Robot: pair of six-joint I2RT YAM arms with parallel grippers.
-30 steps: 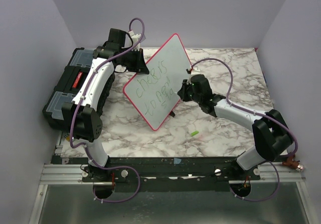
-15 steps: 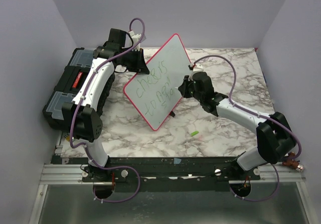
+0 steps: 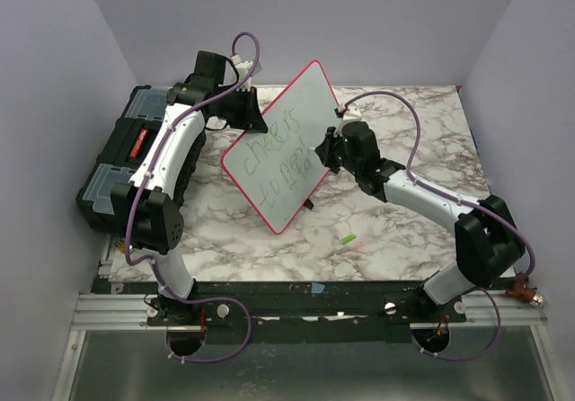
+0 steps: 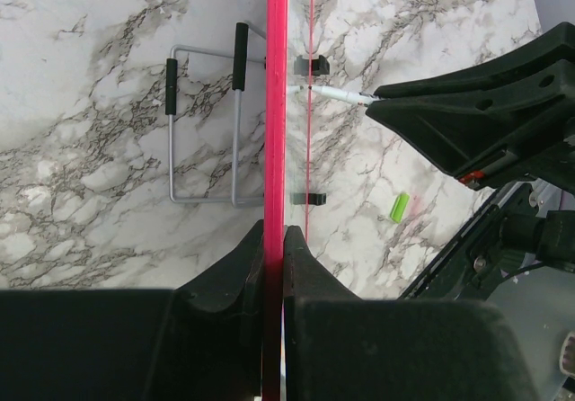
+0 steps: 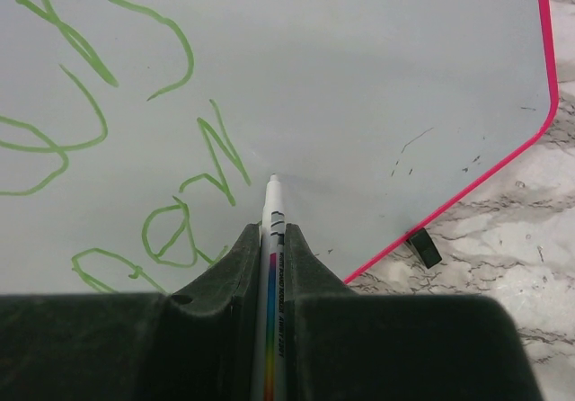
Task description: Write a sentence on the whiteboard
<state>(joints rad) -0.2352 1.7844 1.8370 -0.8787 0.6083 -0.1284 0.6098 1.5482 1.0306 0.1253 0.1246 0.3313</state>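
Note:
The whiteboard (image 3: 296, 118) stands tilted on the marble table, white with a red-pink rim. My left gripper (image 3: 249, 115) is shut on its upper left edge; in the left wrist view the rim (image 4: 275, 104) runs edge-on between the closed fingers of that gripper (image 4: 274, 239). The sentence (image 3: 277, 163) is green handwriting in about three lines. My right gripper (image 3: 322, 154) is shut on a white marker (image 5: 272, 217), gripper (image 5: 272, 236). The marker tip meets the board (image 5: 377, 68) just right of the last green strokes (image 5: 220, 154).
A black toolbox (image 3: 121, 163) sits at the table's left edge under the left arm. A green marker cap (image 3: 347, 238) lies on the marble in front of the board. A wire stand (image 4: 202, 122) lies behind the board. Purple walls close in left, back and right.
My right gripper has moved a little left and up along the board with the marker. The left gripper and the board have stayed put.

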